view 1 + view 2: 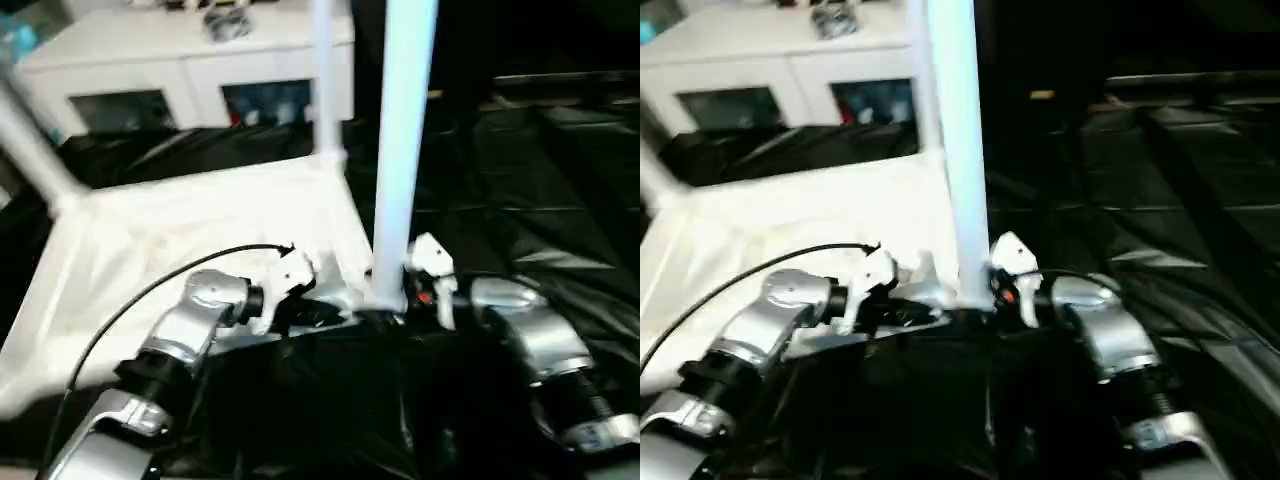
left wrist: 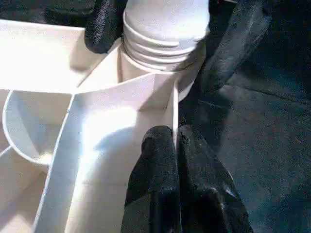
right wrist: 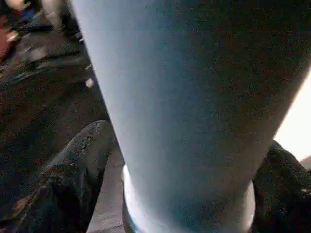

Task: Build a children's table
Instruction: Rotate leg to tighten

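White plastic is what I see most of from here: the tabletop (image 1: 150, 250) lies upside down on black sheeting (image 1: 520, 230), ribbed side up, right in front of the robot. My 2 silver forearms reach forward and bend inward toward its near right corner. The left gripper (image 2: 176, 141) comes in from the left with its 2 black fingers pressed together on the thin edge rib of the tabletop, just beside the corner socket (image 2: 146, 73). The right gripper (image 3: 189, 194) stands at the foot of the near leg (image 1: 403, 140), 1 finger (image 3: 73, 170) on either side of the tube — spread wide, and I cannot tell whether the pads press on it. That leg stands upright in the socket, its ridged end still showing above the rim in the left wrist view.

I count 3 legs in view: the near one, a second (image 1: 323, 80) upright at the far right corner, and a third (image 1: 30, 140) at the far left corner, slanting in the head view. Behind stands 1 white cabinet (image 1: 190, 70) with 2 glass-fronted compartments — small items sit on top, too blurred to name. I can read no writing anywhere.
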Tool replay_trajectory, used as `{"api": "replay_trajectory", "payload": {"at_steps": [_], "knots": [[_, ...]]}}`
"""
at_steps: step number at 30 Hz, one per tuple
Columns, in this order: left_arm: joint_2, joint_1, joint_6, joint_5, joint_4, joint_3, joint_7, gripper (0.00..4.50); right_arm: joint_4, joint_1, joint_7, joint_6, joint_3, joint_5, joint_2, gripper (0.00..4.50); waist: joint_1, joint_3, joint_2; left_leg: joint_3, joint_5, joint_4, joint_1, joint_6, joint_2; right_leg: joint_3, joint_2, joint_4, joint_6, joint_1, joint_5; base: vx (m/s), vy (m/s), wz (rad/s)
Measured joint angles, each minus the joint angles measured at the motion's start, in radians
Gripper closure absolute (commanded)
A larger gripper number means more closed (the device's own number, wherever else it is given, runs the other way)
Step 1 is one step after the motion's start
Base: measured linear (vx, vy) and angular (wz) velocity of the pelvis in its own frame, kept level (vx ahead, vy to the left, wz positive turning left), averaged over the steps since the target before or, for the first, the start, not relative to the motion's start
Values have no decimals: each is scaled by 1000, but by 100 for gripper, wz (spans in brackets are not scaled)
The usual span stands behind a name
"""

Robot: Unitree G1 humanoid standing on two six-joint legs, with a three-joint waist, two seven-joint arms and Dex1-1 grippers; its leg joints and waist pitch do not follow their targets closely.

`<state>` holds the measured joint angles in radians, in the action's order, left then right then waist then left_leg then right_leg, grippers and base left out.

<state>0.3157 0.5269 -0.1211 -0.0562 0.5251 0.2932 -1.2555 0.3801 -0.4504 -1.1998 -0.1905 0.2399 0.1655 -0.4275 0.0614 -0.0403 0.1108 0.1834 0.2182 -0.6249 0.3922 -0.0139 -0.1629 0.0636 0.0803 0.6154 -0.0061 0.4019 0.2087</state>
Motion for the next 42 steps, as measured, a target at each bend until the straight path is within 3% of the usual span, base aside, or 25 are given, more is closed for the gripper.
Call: {"api": "replay_trajectory", "payload": {"at_steps": [2, 4, 9, 15, 20, 24, 28, 35, 36, 42], "knots": [[11, -4, -4, -13, -9, 11, -33, 450, -20, -1, -46, -6, 18, 0, -30, 83, 2, 0, 0, 1, 0, -1, 0, 0, -1, 0, 0, 0, 0, -1, 0, 0, 0, 0], [17, -5, -8, -18, -10, 17, -47, 450, -24, -2, -66, -8, 28, 0, -40, 120, 2, -1, -1, 2, 0, -1, 0, 0, -1, 0, 1, 0, 0, -1, 0, 0, 0, 0], [20, -5, -9, -21, -10, 17, -64, 450, -24, -13, -80, -8, 38, -7, -45, 162, 2, -1, -1, 6, -1, -2, 0, 0, -2, 0, 2, 1, 0, -1, 0, 0, 0, 0], [20, -7, -11, -23, -9, 17, -52, 450, -37, 0, -62, -18, 40, -10, -29, 175, 2, -1, -1, 7, -1, -2, 0, 1, -3, 1, 2, 2, 0, 0, 0, 0, 0, 0], [2, -8, -14, -15, 1, 5, 17, 450, -21, 16, 59, -15, 8, -25, 19, 178, -6, -1, -3, 10, -2, -3, -4, -1, -4, 0, 3, 6, 0, -2, 0, 0, 0, 0], [-64, 31, -62, 16, 61, -47, 208, 450, 89, -15, 383, -19, -83, -61, 169, 178, -34, -1, -7, 11, -2, -2, -9, -10, -4, 0, 3, 8, -3, -3, -2, 0, 0, 0], [-127, 64, -92, 38, 93, -52, 350, 450, 157, -58, 591, -34, -128, -81, 246, 178, -43, 0, -7, 11, -2, 0, -11, -11, -4, 1, 5, 6, -3, -6, -3, 0, 0, 0], [-150, 67, -99, 57, 102, -60, 397, 450, 209, -73, 673, 3, -154, -107, 299, 178, -52, 1, -8, 11, -2, 4, -19, -11, -4, 2, 5, 0, -3, -15, -3, 0, 0, 0], [-150, 67, -99, 58, 102, -60, 395, 450, 211, -75, 671, 2, -156, -105, 300, 122, -54, 1, -8, 11, -2, 5, -19, -11, -4, 2, 5, -1, -3, -16, -3, 0, 0, 0], [-127, 59, -96, 54, 85, -58, 346, 450, 200, -81, 587, -19, -154, -84, 284, 63, -63, 0, -9, 11, -2, 5, -19, -11, -4, 2, 5, -3, -3, -16, -3, 0, 0, 0]]}}
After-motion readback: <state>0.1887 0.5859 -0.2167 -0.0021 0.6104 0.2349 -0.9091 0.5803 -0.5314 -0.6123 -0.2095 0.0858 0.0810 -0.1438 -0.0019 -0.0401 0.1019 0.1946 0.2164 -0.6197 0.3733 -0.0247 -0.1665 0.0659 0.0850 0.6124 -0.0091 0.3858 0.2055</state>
